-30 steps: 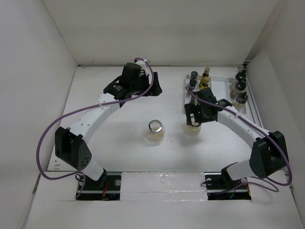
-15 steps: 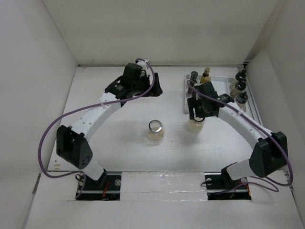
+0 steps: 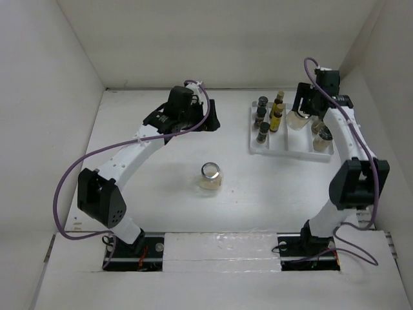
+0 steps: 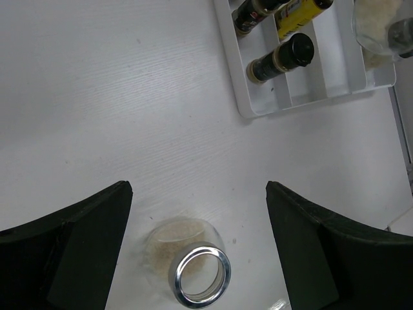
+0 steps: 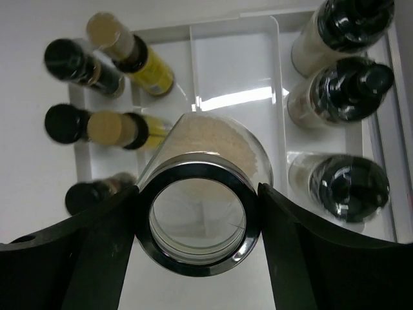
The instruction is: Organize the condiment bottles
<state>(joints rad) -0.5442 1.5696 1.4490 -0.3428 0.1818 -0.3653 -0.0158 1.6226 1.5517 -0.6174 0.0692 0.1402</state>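
A white table [image 3: 161, 194] boxed in by white walls carries a white tray [image 3: 287, 150] at the upper right of the top view. In the right wrist view, three dark spice jars [image 5: 64, 123] line the tray's left side. Two amber bottles [image 5: 145, 68] stand just beside them, and three cream-filled bottles [image 5: 342, 87] fill the right side. The right gripper [image 5: 197, 213] is clamped on one silver-lidded jar [image 5: 206, 139] over the tray's middle compartment. A second silver-lidded jar [image 3: 211, 175] stands alone at the frame's centre, well apart from the tray. The left gripper [image 4: 197, 219] hangs over the table, jaws wide apart.
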